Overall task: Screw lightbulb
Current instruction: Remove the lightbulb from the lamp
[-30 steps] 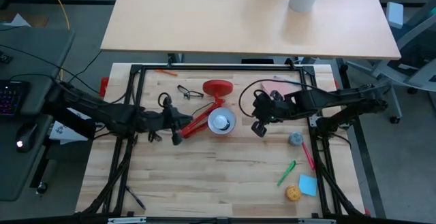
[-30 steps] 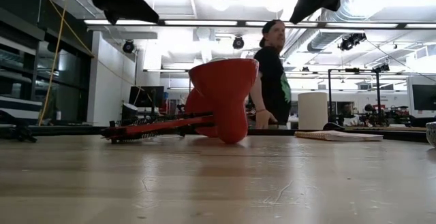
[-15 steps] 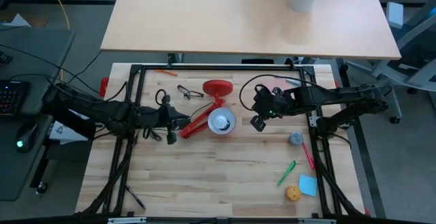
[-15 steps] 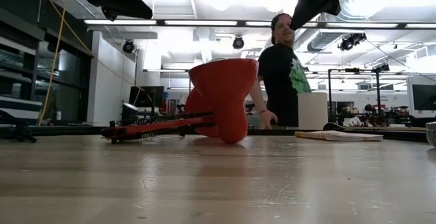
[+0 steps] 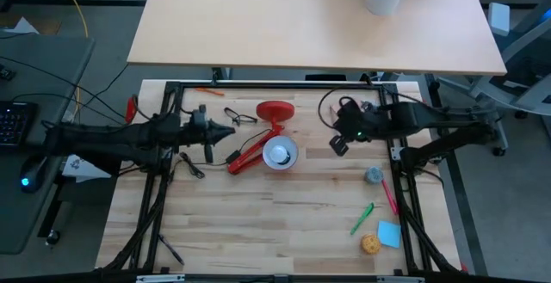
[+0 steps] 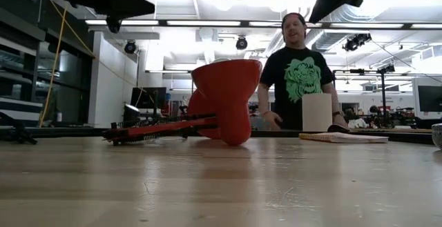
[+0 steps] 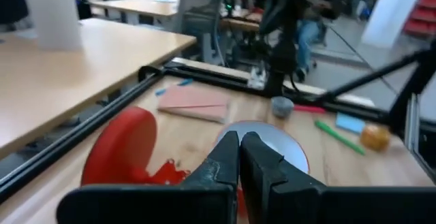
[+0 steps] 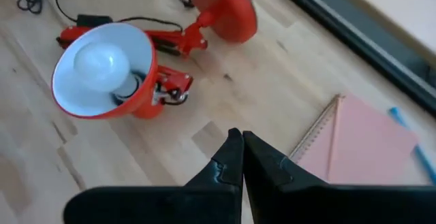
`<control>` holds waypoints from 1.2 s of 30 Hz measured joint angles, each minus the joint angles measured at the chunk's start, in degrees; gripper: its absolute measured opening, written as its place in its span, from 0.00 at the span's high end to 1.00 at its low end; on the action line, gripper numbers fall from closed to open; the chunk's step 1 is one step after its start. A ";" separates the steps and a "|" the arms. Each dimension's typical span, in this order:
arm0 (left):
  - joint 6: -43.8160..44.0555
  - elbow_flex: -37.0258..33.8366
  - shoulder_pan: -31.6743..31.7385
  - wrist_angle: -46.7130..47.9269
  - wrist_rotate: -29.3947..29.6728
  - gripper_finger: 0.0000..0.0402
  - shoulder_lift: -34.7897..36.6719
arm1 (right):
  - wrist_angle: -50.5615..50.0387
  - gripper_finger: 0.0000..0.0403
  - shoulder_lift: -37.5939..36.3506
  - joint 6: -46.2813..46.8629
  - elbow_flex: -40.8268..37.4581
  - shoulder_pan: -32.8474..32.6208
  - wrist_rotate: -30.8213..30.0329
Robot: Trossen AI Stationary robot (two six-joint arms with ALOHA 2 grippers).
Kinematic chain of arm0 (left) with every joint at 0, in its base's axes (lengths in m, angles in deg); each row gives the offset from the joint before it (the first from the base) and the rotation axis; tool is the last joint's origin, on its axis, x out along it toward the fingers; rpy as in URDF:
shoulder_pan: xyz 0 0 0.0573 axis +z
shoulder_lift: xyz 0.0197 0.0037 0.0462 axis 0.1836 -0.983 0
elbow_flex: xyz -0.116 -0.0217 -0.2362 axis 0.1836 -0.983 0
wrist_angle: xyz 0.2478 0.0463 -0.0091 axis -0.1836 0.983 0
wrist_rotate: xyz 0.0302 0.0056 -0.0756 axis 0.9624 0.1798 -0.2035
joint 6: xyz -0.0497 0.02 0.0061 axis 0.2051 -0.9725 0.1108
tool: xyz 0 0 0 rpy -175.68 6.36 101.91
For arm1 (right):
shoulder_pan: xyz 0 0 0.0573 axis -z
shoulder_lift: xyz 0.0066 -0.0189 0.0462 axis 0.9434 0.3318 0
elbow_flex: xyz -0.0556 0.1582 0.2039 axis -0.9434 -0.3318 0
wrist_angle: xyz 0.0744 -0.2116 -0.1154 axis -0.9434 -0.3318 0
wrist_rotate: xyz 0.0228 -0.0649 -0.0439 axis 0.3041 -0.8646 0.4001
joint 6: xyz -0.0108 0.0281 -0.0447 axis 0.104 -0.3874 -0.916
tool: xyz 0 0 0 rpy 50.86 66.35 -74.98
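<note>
Table [image 5: 284, 223]: wooden top in a black frame, both arms reaching in from the sides.
Left arm: comes in from 9 o'clock; left gripper [image 5: 231, 131] lifted off the wood, just to 10 o'clock of the lamp, fingers pressed together and holding nothing.
Right arm: comes in from 3 o'clock; right gripper [image 5: 337, 146] hangs at 3 o'clock of the lamp, apart from it, fingers together and empty.
Lamp [image 5: 277, 152]: red, lying on its side near the table's middle, round base at 12 o'clock, shade mouth facing up.
Lightbulb [image 8: 101, 63]: white, sitting inside the shade's white bowl; its screw base is hidden, so how deep it is threaded cannot be told.
Clutter: pink notebook [image 8: 364, 146] at 2 o'clock, grey lump [image 5: 373, 175] at 4 o'clock.
Risk: the lamp lies loose with neither gripper steadying it; if the bulb needs another twist, the whole lamp would likely roll or slide. A bulb only partly seated could tip out when the lamp is lifted.
</note>
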 joint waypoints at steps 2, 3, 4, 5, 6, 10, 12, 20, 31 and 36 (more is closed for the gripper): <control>1.39 -0.73 0.94 -0.15 0.55 1.00 0.59 | -0.06 1.00 -1.30 -1.47 0.00 0.90 0.03; 2.24 -0.88 1.30 0.54 1.04 1.00 0.64 | -0.12 1.00 -2.02 -1.99 0.00 1.30 0.01; 2.82 -0.88 1.59 0.36 1.63 1.00 0.58 | -0.25 1.00 -2.72 -2.85 0.00 1.80 0.02; 3.15 -0.85 1.83 0.08 2.05 1.00 0.56 | -0.39 1.00 -3.36 -3.72 0.00 2.29 0.04; 3.15 -0.84 2.06 -0.08 2.46 1.00 0.56 | -0.45 1.00 -4.01 -4.29 0.00 2.89 0.04; 3.23 -0.84 2.75 -1.56 2.97 1.00 0.56 | -0.04 1.00 -6.27 -6.63 0.00 5.20 0.24; 3.55 -0.80 2.75 -2.47 2.99 1.00 0.58 | 0.11 1.00 -7.02 -7.78 0.00 6.19 0.54; 2.79 1.52 2.75 -1.94 -0.90 1.00 -0.83 | 7.13 1.00 -6.38 -9.37 0.00 7.93 5.65; -18.68 14.22 3.28 4.49 -4.92 1.00 -20.49 | 26.40 1.00 7.07 -3.25 0.00 -1.19 14.59; -25.78 17.97 5.17 4.43 -10.73 1.00 -29.98 | 30.60 1.00 13.87 3.42 0.00 -8.12 10.48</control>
